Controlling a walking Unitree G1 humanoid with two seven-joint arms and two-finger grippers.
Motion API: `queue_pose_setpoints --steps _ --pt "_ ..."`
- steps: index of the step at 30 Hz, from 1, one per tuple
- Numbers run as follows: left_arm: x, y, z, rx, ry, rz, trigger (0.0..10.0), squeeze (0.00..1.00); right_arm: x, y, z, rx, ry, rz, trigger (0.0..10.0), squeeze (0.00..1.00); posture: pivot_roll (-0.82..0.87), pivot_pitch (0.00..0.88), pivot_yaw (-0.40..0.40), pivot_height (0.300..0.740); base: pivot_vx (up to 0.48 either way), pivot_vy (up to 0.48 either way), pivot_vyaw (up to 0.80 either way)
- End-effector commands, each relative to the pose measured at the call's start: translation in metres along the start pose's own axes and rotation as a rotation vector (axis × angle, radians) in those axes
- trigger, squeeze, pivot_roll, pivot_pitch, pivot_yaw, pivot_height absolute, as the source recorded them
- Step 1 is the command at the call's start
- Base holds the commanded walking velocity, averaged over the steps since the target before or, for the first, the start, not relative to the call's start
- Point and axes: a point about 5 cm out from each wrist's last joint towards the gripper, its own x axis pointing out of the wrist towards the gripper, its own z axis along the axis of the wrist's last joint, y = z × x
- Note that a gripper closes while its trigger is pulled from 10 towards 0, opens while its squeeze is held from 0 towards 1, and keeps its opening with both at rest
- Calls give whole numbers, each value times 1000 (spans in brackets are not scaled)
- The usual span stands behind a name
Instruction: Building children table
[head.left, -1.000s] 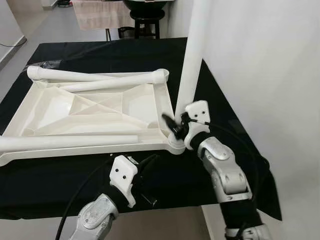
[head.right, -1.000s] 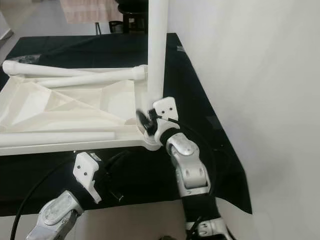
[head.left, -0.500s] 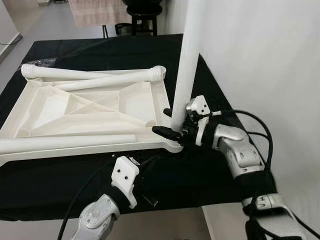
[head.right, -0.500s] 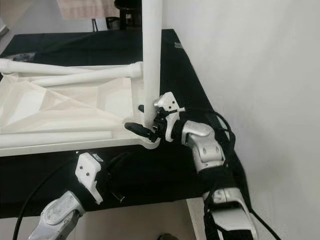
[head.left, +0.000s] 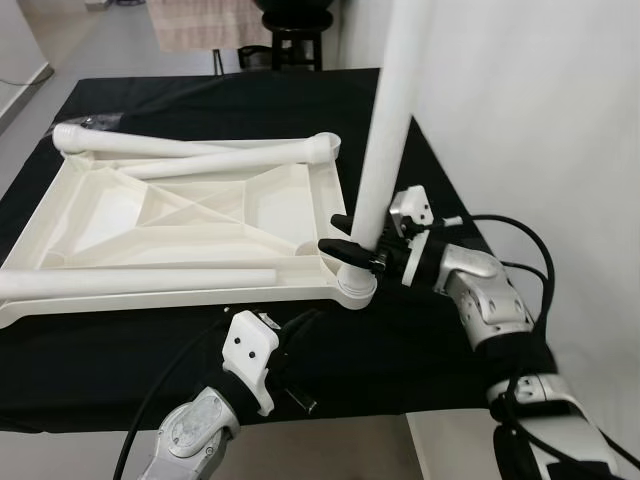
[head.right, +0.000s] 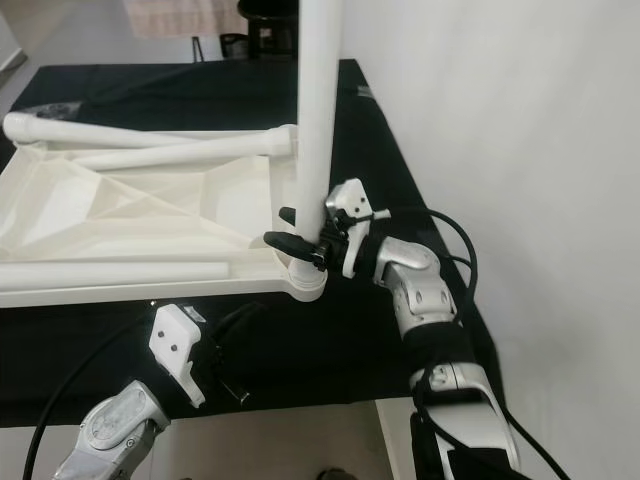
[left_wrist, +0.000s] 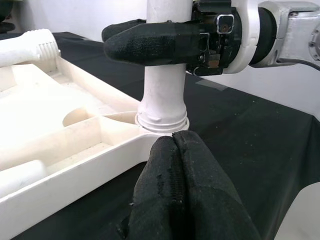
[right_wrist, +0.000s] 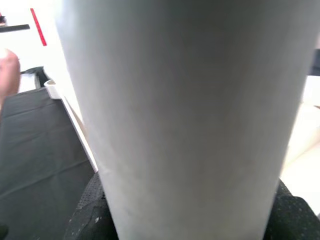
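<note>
Clamping upright leg (head.left: 385, 150), right claw (head.left: 352, 240) beside tabletop (head.left: 180, 215)

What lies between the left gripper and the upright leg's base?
Only bare black cloth and the tabletop's corner rim separate the shut left gripper from the upright leg, seen in the left wrist view.

Black-draped table (head.left: 180, 360) — bearing upturned white tabletop (head.left: 190, 225).

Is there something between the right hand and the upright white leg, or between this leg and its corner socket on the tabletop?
Nothing visible. The right hand is already clamped around the upright leg near its base, and the leg's threaded end sits in the corner socket of the upturned tabletop.
</note>
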Motion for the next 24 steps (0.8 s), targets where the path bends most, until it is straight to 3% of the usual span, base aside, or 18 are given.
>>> queue_pose_setpoints --steps 1,3,4,5,6,8,10,15,16,18,19,20,24 --pt "-2 -2 -2 -15 12 -7 10000 0 -4 5 -15 64 26 -31 0 0 35 136 -46 740 0 0 0" --pt "-3 -2 -2 -15 14 -7 10000 0 -4 11 -30 -10 118 -270 0 0 47 136 -53 740 0 0 0" --pt "-3 -2 -2 -15 14 -7 10000 0 -4 11 -30 -10 118 -270 0 0 47 136 -53 740 0 0 0" --pt "-4 -1 -2 -14 16 -7 10000 0 -3 11 -35 19 127 -545 0 0 45 140 -46 740 0 0 0" --pt "-4 0 -2 -12 16 -6 10000 0 -6 12 -38 49 138 -741 0 0 41 142 -43 740 0 0 0" --pt "-5 1 -2 -11 20 -7 10000 0 8 41 -31 19 106 -751 0 0 41 140 -35 740 0 0 0" --pt "-5 2 -2 -10 21 -7 10000 0 15 49 -29 6 92 -687 0 0 34 137 -28 740 0 0 0" --pt "-4 3 -4 -12 25 -9 10000 0 21 49 -32 40 116 -623 0 0 39 136 -38 740 0 0 0" --pt "-3 3 -4 -11 25 -7 10000 0 22 48 -31 30 124 -613 8980 0 38 138 -38 740 0 0 0" --pt "-3 3 -4 -10 24 -6 10000 0 23 49 -30 23 133 -623 8980 0 38 138 -38 740 0 0 0" --pt "-3 3 -4 -10 24 -4 10000 0 25 48 -27 26 123 -583 10000 153 40 138 -41 740 0 0 0" --pt "-3 3 -5 -11 24 -3 10000 0 27 47 -21 26 107 -526 10000 1000 40 138 -40 740 0 0 0" --pt "-2 3 -5 -12 24 -4 10000 0 30 44 -10 26 61 -412 10000 1000 33 134 -38 740 0 0 0"
